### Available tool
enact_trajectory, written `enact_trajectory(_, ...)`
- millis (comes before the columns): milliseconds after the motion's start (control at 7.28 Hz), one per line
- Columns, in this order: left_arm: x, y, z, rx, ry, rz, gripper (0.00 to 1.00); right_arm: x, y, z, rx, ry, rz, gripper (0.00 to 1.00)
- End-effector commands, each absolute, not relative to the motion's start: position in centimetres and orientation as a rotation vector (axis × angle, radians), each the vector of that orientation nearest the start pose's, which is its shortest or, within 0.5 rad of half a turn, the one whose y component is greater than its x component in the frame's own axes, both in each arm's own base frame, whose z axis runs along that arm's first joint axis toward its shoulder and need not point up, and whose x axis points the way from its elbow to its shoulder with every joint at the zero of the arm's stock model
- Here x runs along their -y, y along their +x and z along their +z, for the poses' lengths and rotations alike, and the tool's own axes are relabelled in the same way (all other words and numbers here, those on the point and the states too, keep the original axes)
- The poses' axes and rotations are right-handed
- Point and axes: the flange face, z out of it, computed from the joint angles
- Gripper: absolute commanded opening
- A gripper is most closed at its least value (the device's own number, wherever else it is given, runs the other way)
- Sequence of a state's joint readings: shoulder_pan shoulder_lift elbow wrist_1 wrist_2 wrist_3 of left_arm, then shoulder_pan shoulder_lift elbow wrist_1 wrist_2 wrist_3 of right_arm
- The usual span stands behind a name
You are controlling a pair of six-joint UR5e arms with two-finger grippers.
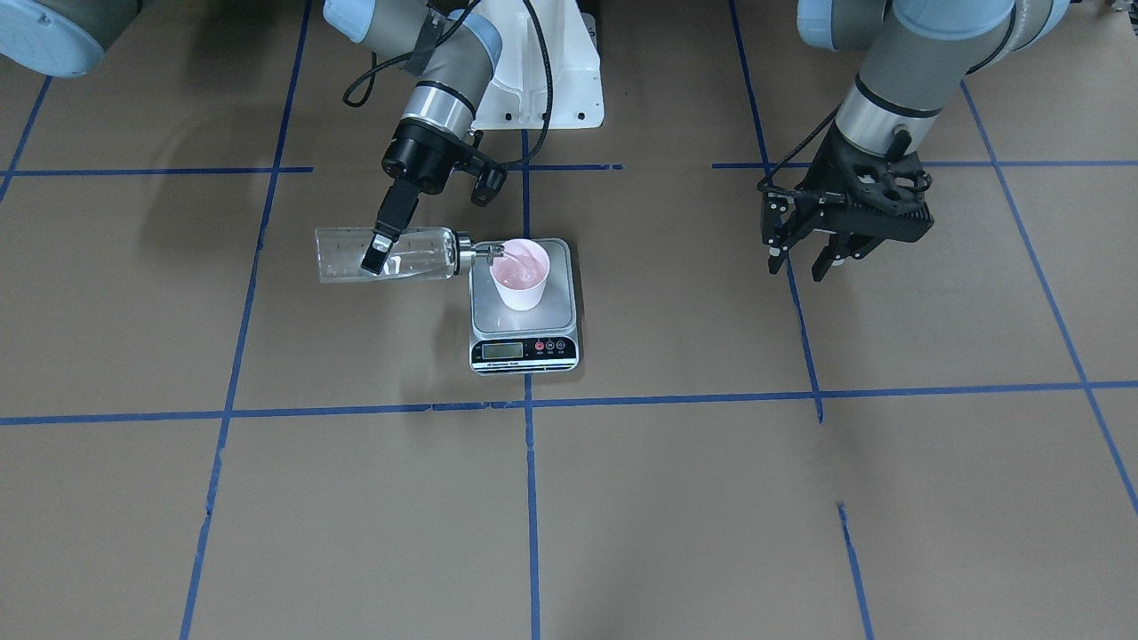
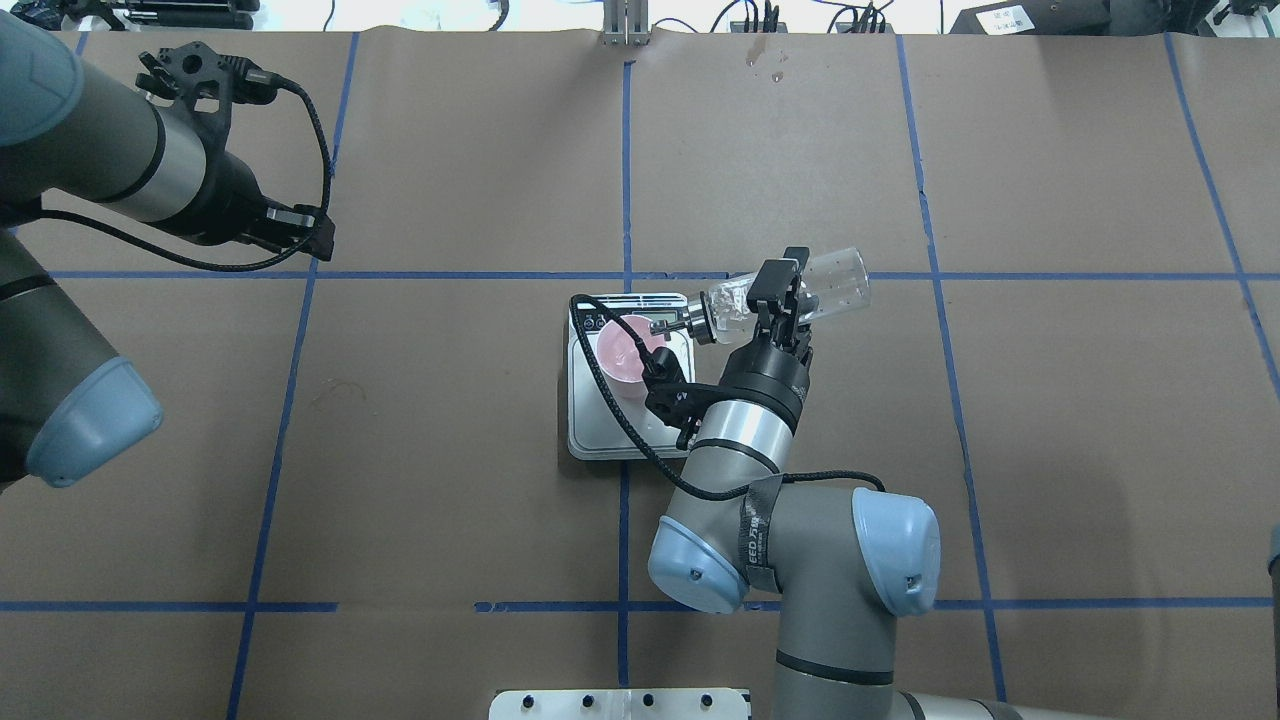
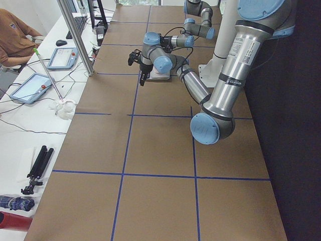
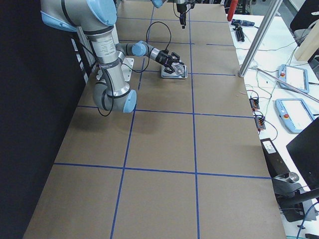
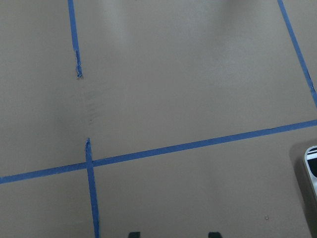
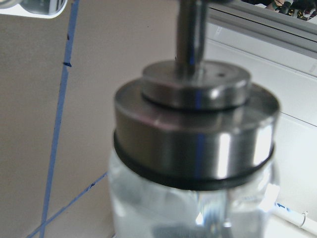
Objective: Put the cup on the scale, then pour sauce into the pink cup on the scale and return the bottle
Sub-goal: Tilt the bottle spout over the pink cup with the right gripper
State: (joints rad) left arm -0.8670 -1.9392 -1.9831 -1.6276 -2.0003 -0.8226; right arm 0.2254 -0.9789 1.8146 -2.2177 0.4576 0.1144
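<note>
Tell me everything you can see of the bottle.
The bottle is clear glass and cylindrical, with a shiny silver metal cap and a thin spout. It is tipped on its side, held in the air, with clear liquid inside. The right gripper clamps its middle. Its spout reaches over the rim of the pink cup on the scale; whether it touches the cup I cannot tell.

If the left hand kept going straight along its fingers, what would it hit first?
Probably the table, near a blue tape line; the left hand points down, open. The scale lies off to the side.
</note>
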Motion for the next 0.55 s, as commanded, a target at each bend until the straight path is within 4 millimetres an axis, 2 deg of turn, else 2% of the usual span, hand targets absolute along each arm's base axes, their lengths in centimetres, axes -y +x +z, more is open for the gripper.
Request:
enact_trajectory(0,49.02,29.7,26.86,-0.862,0.315,0.069,0.56,35.43,-53.86,24.76,-0.836,0.89,-1.075,0.0)
enact_trajectory(412,49.03,29.82,27.08,-0.859,0.312,0.071,0.56,35.9,-53.31,24.09,-0.89,0.862,-1.148,0.0)
